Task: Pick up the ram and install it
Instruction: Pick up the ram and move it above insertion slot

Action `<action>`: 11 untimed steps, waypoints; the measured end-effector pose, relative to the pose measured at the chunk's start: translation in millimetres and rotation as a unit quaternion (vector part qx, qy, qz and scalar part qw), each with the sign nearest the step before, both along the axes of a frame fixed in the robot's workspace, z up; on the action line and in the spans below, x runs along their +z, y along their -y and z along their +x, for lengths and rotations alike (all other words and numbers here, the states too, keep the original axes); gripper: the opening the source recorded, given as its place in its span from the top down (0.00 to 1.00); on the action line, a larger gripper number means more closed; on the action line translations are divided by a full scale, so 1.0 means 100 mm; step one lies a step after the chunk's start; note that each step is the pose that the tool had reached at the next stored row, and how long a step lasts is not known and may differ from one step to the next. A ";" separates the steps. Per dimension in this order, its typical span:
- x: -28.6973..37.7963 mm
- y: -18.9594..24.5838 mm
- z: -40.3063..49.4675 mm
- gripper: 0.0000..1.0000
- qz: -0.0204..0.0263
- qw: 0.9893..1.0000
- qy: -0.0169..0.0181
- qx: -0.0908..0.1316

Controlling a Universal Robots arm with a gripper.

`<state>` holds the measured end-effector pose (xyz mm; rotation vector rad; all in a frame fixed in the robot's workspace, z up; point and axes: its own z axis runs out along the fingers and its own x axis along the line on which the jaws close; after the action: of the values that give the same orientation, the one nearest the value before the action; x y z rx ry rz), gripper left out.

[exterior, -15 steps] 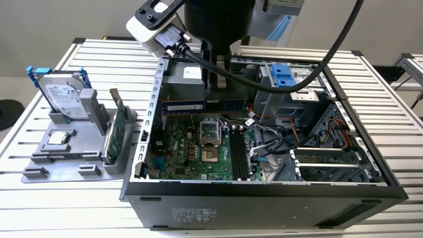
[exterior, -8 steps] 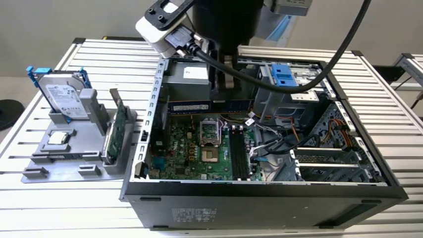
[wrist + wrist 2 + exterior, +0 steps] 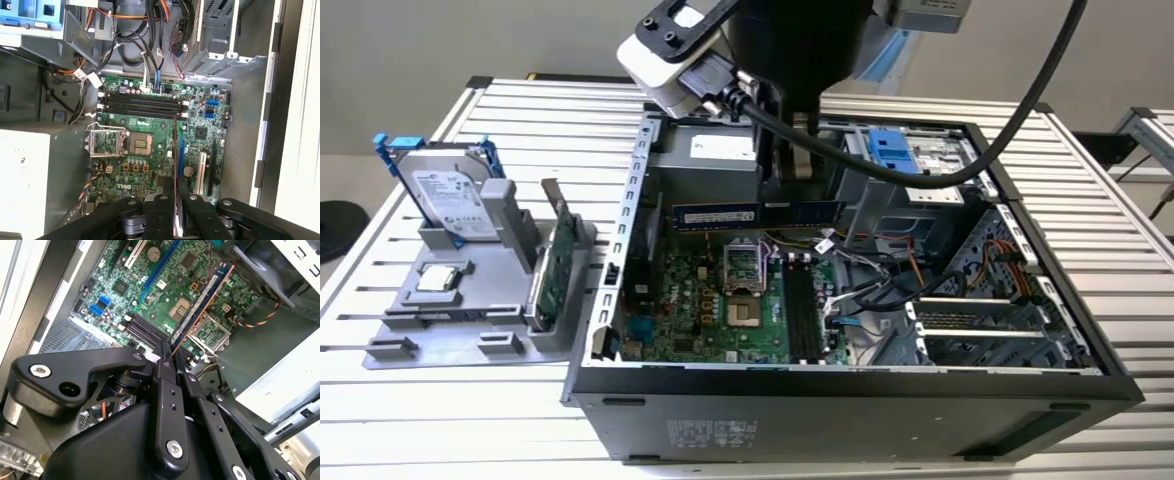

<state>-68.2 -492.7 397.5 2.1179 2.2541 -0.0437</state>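
Ram hangs inside the open computer case on the slatted bench, above the far part of the motherboard. Its long axis is level and runs from the exterior view's left to its right, crosswise to the black memory slots below. It is a thin, dark-blue stick on edge, with a pale label strip and small chips. The hand pinches it near its middle, fingers pressed to both faces.
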 end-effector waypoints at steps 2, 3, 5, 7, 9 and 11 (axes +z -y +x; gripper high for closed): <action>0.000 0.000 0.024 1.00 0.000 1.000 0.000 0.000; 0.000 0.000 0.035 1.00 0.000 1.000 0.000 0.000; 0.000 0.000 0.059 1.00 0.000 1.000 0.000 0.000; 0.000 0.000 0.083 1.00 0.000 1.000 0.000 0.000; 0.000 0.000 0.106 1.00 0.000 1.000 0.000 0.000; 0.000 0.000 0.129 1.00 0.000 1.000 0.000 0.000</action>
<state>-55.3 -492.7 397.5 2.1179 2.2541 -0.0438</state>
